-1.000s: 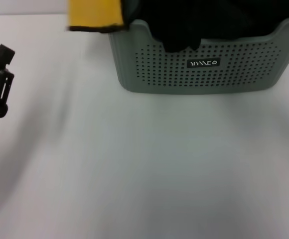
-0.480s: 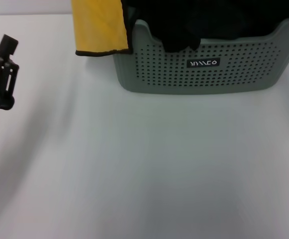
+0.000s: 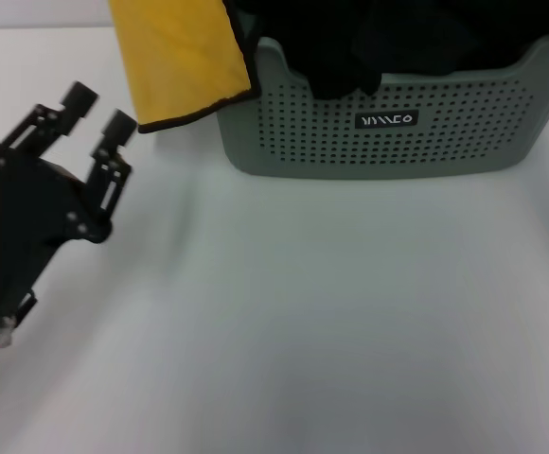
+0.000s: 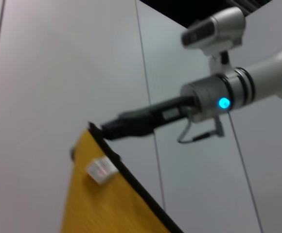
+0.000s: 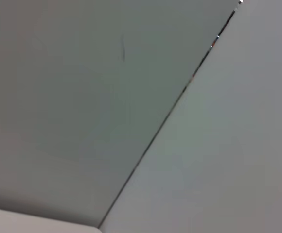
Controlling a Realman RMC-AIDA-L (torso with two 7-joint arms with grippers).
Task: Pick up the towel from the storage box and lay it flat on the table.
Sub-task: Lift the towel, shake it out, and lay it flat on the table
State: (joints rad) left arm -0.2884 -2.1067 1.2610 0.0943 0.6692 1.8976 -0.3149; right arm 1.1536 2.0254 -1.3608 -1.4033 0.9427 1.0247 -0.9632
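Note:
The towel [image 3: 178, 59] hangs yellow side out at the storage box's left end, its black-edged lower corner just above the table [image 3: 331, 312]. In the left wrist view my right gripper [image 4: 104, 130] is shut on the top corner of the towel [image 4: 112, 204], close to its white tag [image 4: 101, 169]. It is above the head view's frame. My left gripper [image 3: 99, 109] stands open over the table, just left of and below the towel's lower corner, not touching it. The grey-green storage box [image 3: 445, 142] sits at the back right.
Black cloths [image 3: 350, 47] fill the storage box and spill over its scooped rim. White tabletop stretches in front of the box and to its left. The right wrist view shows only wall panels.
The left gripper has come in from the left edge, rightward and toward the towel's lower corner. The towel hangs lower and has swung a little left.

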